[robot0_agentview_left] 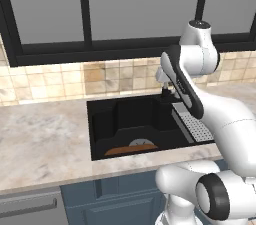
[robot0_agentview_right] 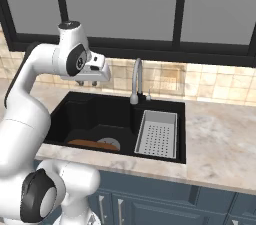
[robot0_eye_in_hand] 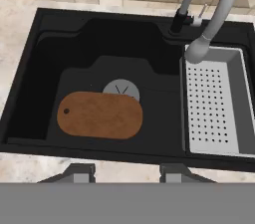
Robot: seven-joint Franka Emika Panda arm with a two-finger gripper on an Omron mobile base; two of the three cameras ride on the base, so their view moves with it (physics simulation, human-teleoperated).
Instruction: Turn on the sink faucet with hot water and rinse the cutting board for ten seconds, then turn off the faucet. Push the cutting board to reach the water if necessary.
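The black sink point(robot0_eye_in_hand: 30, 68) is set into the counter. The orange-brown cutting board point(robot0_eye_in_hand: 99, 115) lies flat on the basin floor at the front left, its edge over the grey drain disc point(robot0_eye_in_hand: 122, 87); the cutting board point(robot0_agentview_right: 86, 144) is also visible from the right base. The sink faucet point(robot0_eye_in_hand: 219, 11) curves over with its mouth above the strainer tray's corner, and its small lever point(robot0_eye_in_hand: 200, 17) sits by the dark base. No water is in view. My gripper point(robot0_eye_in_hand: 124, 172) hovers open above the sink, nothing between its fingers. From the right base, the gripper point(robot0_agentview_right: 87, 83) hangs over the basin's back left, left of the faucet point(robot0_agentview_right: 136, 80).
A grey perforated strainer tray point(robot0_eye_in_hand: 214, 108) fills the basin's right part. Marble counter point(robot0_agentview_left: 45, 139) surrounds the sink, with a tiled backsplash point(robot0_agentview_left: 60, 81) and dark-framed window behind. My own arm crosses in front of the faucet area in the left base view.
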